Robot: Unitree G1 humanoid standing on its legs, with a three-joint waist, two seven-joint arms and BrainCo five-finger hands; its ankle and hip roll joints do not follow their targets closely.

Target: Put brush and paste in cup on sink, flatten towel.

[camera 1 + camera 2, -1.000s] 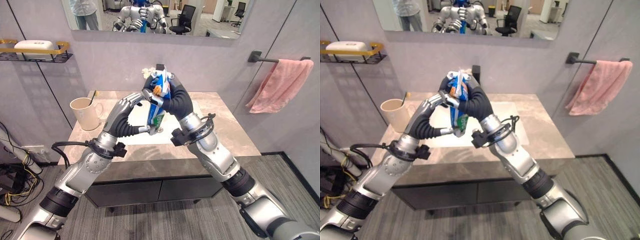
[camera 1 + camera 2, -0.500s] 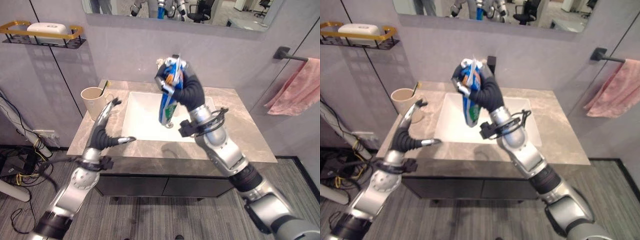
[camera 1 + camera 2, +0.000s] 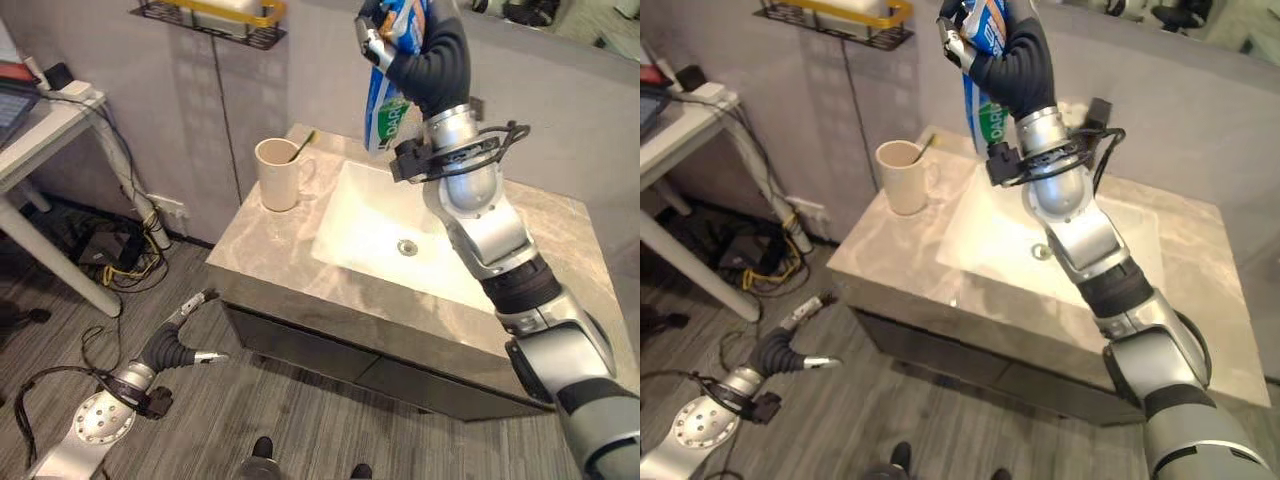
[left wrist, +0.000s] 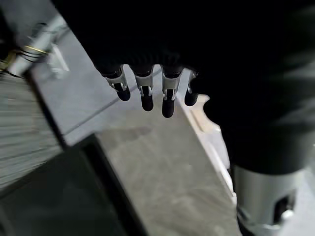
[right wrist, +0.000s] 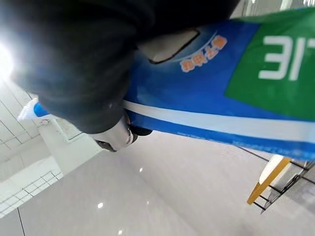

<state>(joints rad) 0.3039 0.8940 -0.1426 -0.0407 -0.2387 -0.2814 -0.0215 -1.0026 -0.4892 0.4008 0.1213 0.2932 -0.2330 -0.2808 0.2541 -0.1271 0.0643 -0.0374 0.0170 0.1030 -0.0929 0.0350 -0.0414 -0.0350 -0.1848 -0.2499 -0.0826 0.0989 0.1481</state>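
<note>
Right hand [image 3: 425, 45] curled round blue-and-green toothpaste tube [image 3: 385, 105], held high above white sink basin [image 3: 385, 225], well apart from cream ceramic cup [image 3: 277, 174] holding brush. Left hand [image 3: 180, 335] hanging low beside counter, fingers relaxed, empty. Risk judged: tube slipping or missing cup rim during lowering.

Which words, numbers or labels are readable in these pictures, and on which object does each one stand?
Toothpaste tube in the right hand, green patch: large white characters, cut off by the picture edge, not readable whole.
Same tube, blue part: small orange characters, too blurred to read.
Cup: no print visible.
</note>
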